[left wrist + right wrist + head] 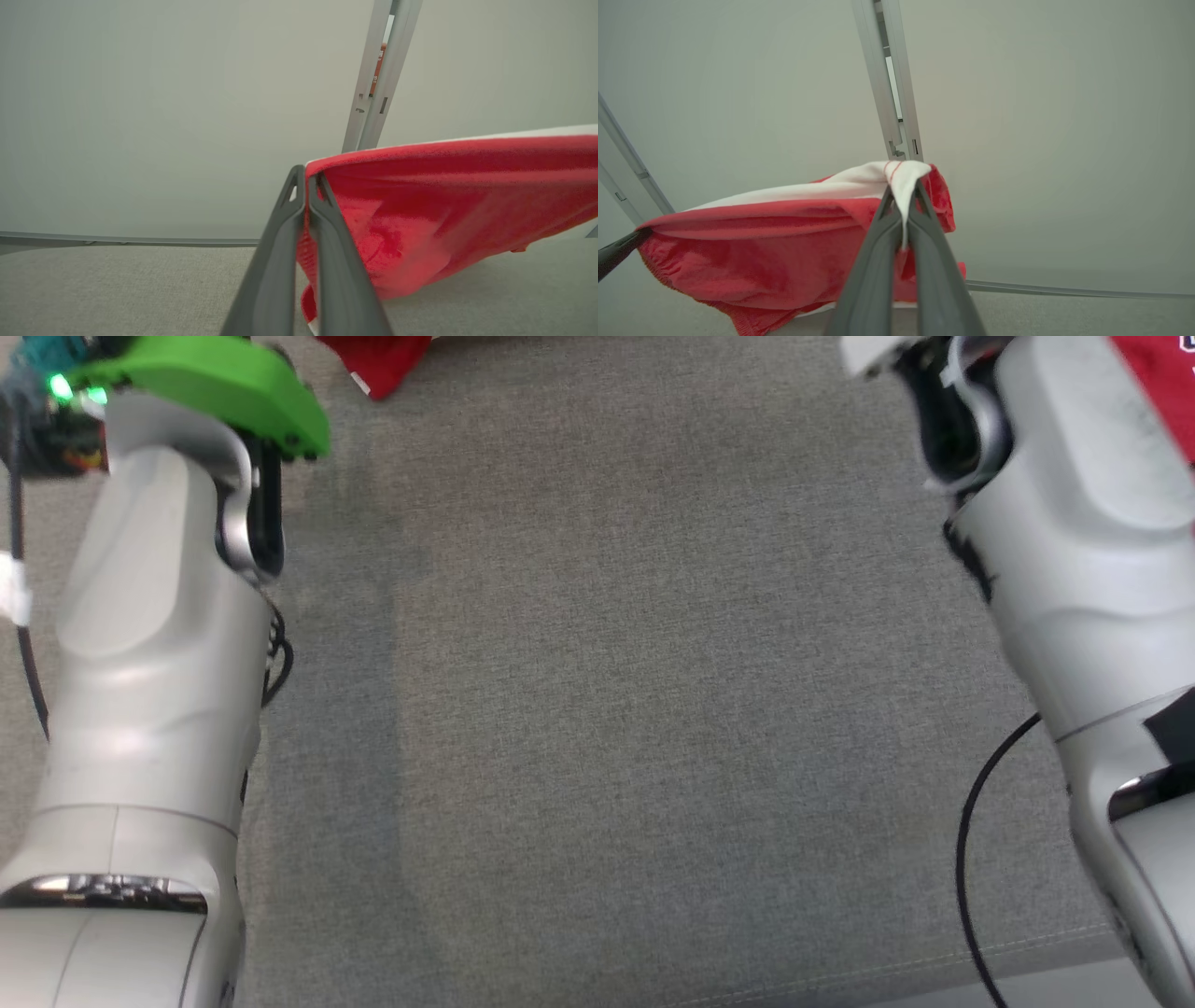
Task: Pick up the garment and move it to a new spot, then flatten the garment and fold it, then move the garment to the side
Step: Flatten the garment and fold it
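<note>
The garment (444,205) is red cloth with a white band (822,186), stretched in the air between my two grippers above the grey surface. My left gripper (306,179) is shut on its left corner. My right gripper (903,186) is shut on the other corner, where white cloth folds over the fingertips. From the right wrist, the left gripper's dark fingers (616,252) hold the far end. In the head view, scraps of the red garment (378,364) peek in at the top edge, and another piece of red cloth (1162,383) at the top right.
A grey fabric surface (616,709) spreads between my two pale forearms (149,691). Its front edge (934,971) runs along the bottom right. Pale wall panels with a metal post (378,74) stand behind. A black cable (971,859) hangs by the right arm.
</note>
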You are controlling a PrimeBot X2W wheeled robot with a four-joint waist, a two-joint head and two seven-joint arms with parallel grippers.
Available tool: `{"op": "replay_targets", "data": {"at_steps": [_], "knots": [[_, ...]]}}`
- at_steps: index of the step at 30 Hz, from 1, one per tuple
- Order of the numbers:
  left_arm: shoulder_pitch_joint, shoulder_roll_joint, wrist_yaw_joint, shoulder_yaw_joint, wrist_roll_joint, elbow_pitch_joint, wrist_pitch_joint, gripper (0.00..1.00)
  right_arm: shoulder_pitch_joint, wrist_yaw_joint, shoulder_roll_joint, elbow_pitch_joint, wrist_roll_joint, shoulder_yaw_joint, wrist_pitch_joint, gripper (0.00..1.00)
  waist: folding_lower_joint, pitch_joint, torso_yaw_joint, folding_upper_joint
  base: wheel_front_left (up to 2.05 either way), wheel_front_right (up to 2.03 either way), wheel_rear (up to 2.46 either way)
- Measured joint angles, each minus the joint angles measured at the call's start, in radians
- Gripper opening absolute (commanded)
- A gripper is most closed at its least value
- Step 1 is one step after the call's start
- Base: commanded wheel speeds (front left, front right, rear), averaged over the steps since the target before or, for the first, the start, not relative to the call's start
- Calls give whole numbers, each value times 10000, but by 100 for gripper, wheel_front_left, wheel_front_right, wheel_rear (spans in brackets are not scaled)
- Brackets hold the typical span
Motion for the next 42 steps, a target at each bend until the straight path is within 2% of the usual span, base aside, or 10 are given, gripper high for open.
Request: {"op": "replay_targets", "data": {"at_steps": [4,8,12,18,27,32,35,39,42], "knots": [[898,-132,-48,357,59,571,0,0,797,-2,286,926,458,750,-192,0,-2,170,-137,0,0,0,0],[1867,-320,-245,387,487,405,0,0,1827,-6,209,959,1034,1064,-255,0,-2,241,-113,0,0,0,0],[3123,-437,-623,253,1007,-360,0,0,3313,-6,-150,-207,1267,803,-286,0,-2,41,-23,0,0,0,0],[5536,-548,-926,42,1555,-2161,2,0,6161,-6,-593,-2324,1097,146,-286,0,-2,-623,95,0,0,0,0],[9566,-573,-809,-15,2123,-5710,0,0,10533,-2,-1062,-5396,278,-1049,-286,0,-2,-1954,228,0,0,0,0],[11187,-447,-635,-171,2215,-7154,293,0,12544,8,-932,-6748,-111,-1745,-128,0,-2,-2562,348,0,0,0,0],[11747,-337,-449,-255,2236,-8126,719,0,13298,8,-769,-7618,-330,-2142,324,0,-3,-2830,420,0,0,0,0],[12131,-299,-451,-447,2127,-9056,1409,0,13752,6,-625,-8727,-625,-2803,1189,0,-2,-2910,513,0,0,0,0],[11942,-309,-579,-556,1858,-8926,1858,0,13364,6,-679,-8801,-637,-2984,1563,0,-3,-2652,514,0,0,0,0]]}}
